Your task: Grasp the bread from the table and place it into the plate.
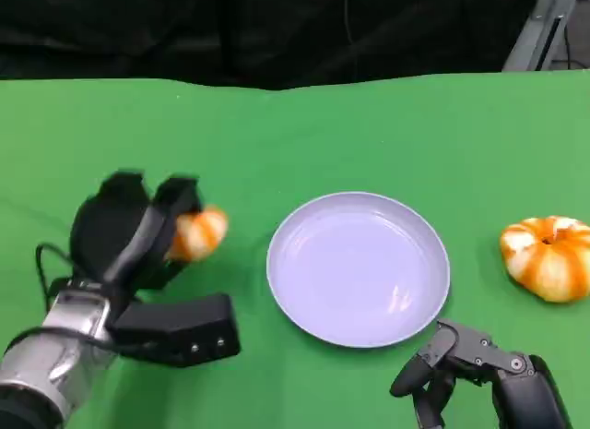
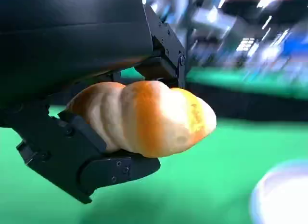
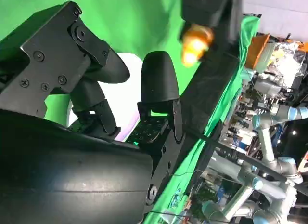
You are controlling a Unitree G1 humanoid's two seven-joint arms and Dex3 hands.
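On table: one plate (image 1: pixel 359 268), one bread; in left hand: one bread.

- A green desk (image 1: pixel 369 134) is seen under a black backdrop (image 1: pixel 277 32).
- An orange-and-white pumpkin-shaped bread is set on the desk near its right edge.
- A grey metal frame (image 1: pixel 544 28) is seen at the far right corner.

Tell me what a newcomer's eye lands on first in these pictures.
First the left hand, raised over the green table left of the plate, gripping an orange-and-white bread roll. Next the pale, empty plate at the centre. Then a second, pumpkin-shaped bread lying on the table to the plate's right, with the right hand holding nothing at the plate's near rim.
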